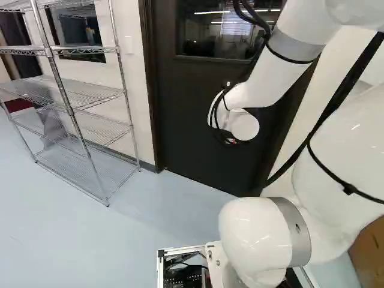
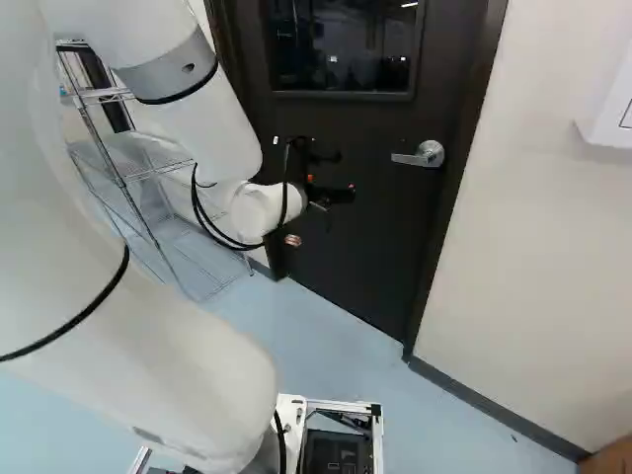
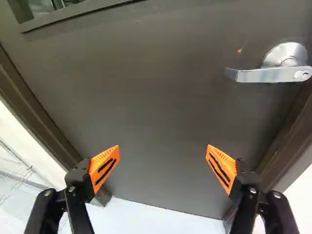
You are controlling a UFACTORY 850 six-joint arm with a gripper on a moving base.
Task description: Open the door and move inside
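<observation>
The dark door point(image 2: 365, 227) stands shut in its frame, with a window in its upper part. Its silver lever handle point(image 2: 419, 156) sits near the door's right edge in the right base view. My gripper point(image 2: 331, 178) is in front of the door, left of the handle in that view. In the wrist view the gripper point(image 3: 162, 158) has its two orange-padded fingers spread wide, nothing between them. The handle point(image 3: 273, 74) shows ahead of the fingers and off to one side, apart from them. The left base view hides the handle behind the arm.
A wire shelf rack point(image 1: 90, 114) stands left of the door against the wall. Right of the door runs a pale wall point(image 2: 543, 247) with a white box point(image 2: 609, 109) on it. A brown cardboard box point(image 1: 369, 252) is at the lower right of the left base view.
</observation>
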